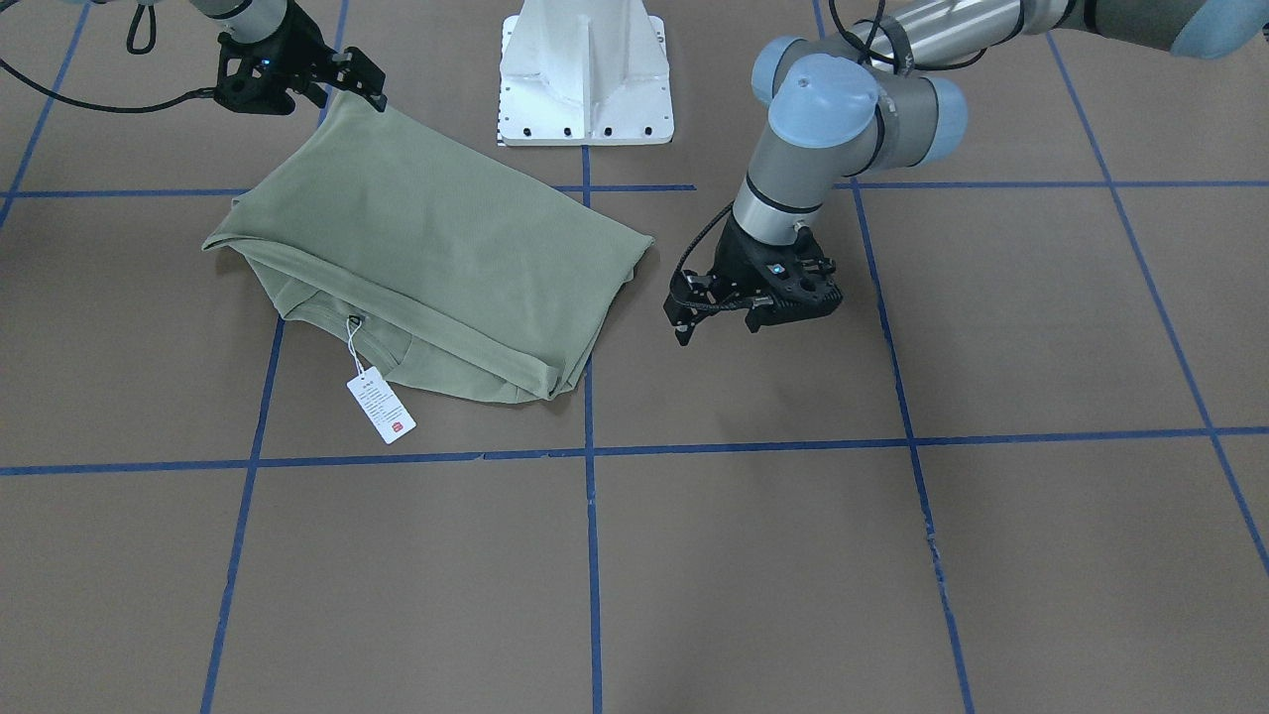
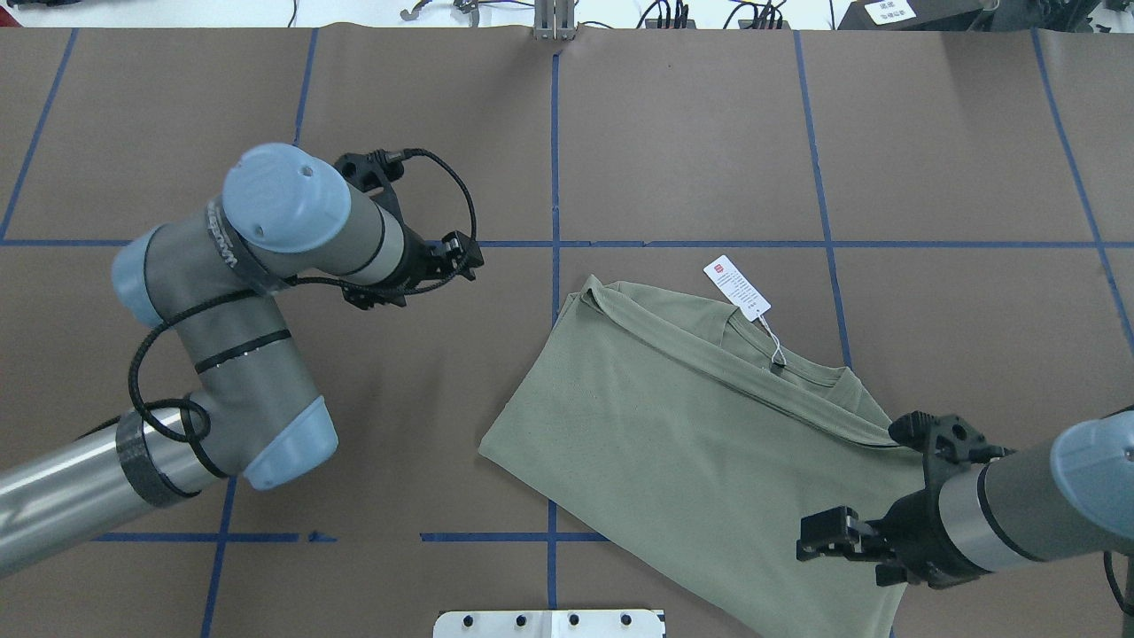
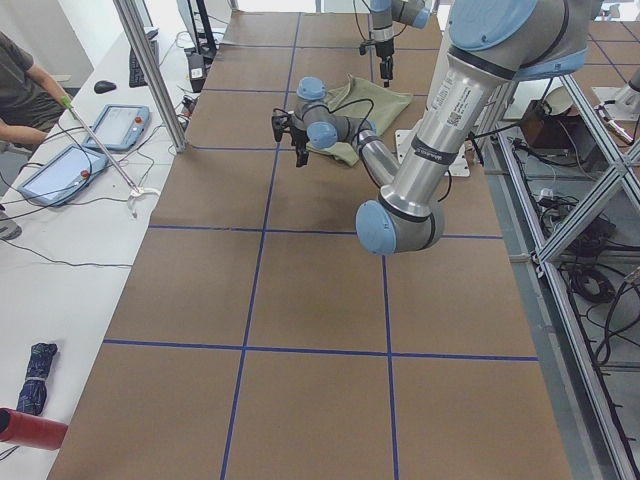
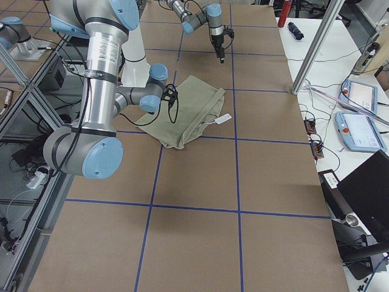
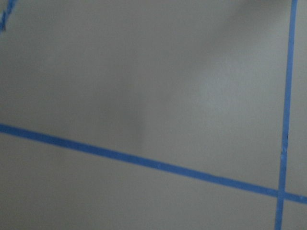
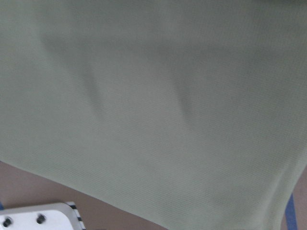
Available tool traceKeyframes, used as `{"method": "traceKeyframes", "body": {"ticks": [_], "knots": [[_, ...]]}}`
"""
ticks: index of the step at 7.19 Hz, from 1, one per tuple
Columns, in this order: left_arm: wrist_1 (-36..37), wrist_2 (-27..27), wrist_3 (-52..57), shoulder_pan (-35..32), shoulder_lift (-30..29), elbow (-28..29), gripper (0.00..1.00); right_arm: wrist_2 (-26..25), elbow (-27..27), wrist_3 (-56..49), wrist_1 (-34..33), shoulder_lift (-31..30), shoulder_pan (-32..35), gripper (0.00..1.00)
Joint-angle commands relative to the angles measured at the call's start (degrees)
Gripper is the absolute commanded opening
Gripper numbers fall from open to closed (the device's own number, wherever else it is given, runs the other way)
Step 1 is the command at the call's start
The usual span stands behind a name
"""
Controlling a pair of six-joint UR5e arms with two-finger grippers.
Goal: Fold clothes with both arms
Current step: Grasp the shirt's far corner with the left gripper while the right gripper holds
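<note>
- Sage-green shirt (image 1: 426, 248) lies part-folded on the brown table (image 1: 892, 555), mostly on the robot's right half, just ahead of the white pedestal base (image 1: 585, 79).
- Right gripper (image 1: 365, 84) sits at the shirt's corner nearest the base. Looks open above that corner, with the cloth lying below it. Right wrist view shows mostly close green knit.
- Left gripper (image 1: 682, 312) hangs just beside the shirt's opposite edge, not touching it. Fingers apart, holding nothing. Left wrist view shows only bare table and blue tape lines (image 1: 592, 555).
- Likely light, soft and limp: no stiffness, sags between holds, drags on the paper, creases easily. Not fragile.
- Best taken by a pinch at corners or along the hem fold, two holds well apart to keep an edge straight. Avoid the hang tag (image 1: 382, 405) and its string.
- Long axis runs diagonal to the tape grid, from far-left to near-right for the robot.
- Neckline faces away from the robot, tag trailing out past it.
</note>
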Motion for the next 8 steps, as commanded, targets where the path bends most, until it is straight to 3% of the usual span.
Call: {"method": "traceKeyframes", "body": {"ticks": [1,5,8], "knots": [[-0.2,-0.1,-12.2,7.7,-0.2,-2.0,1.00,0.7,-0.2,-0.3,0.0,4.3,8.1,1.00],[-0.2,0.3,-22.6,14.7,-0.4,-1.0,0.96,0.5,-2.0,-0.2,-0.1,7.1,9.3,1.00],[0.0,3.3,-22.8,14.7,-0.6,1.0,0.94,0.5,-3.3,-0.2,-0.1,7.9,9.4,1.00]]}}
